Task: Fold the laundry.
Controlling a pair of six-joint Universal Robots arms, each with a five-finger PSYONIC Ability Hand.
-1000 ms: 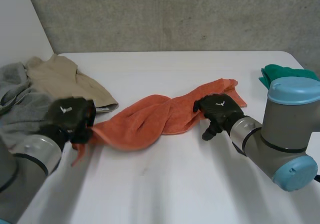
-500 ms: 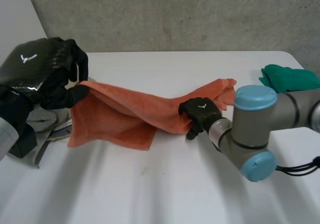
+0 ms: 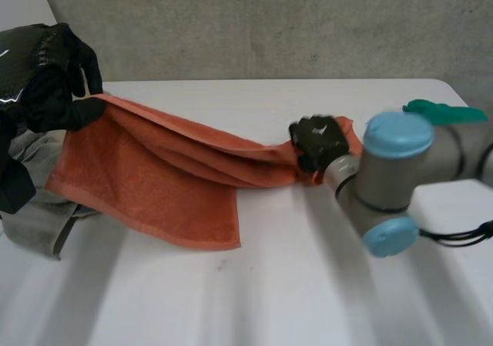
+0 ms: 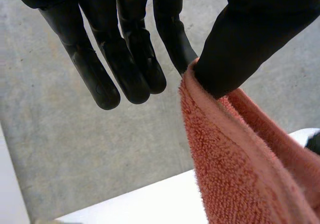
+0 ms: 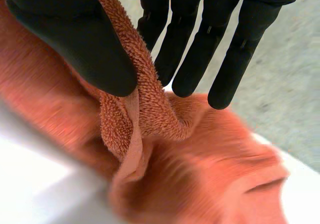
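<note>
While the left hand (image 3: 40,67) pinches an edge of the orange terry towel (image 3: 154,184) aloft, the right hand (image 3: 320,142) pinches seemingly the opposite end.

1. Towel (image 3: 154,184): orange terry cloth, fuzzy looped nap, matt. The hem is a flatter woven band (clearest in the right wrist view).
2. Left hand (image 3: 38,76): black shell with carbon-weave pattern, glossy. Its fingers (image 4: 95,74) are smooth with a dull sheen.
3. Right hand (image 3: 317,139): same black finish, with smooth matt fingers (image 5: 192,54).
4. Table (image 3: 308,284): white, smooth, faint sheen.
5. Wall (image 3: 269,22): grey concrete, rough, pitted.
6. Arm cap (image 3: 397,132): light-blue plastic, smooth.
7. Grey garment (image 3: 35,226): soft matt cloth.
</note>
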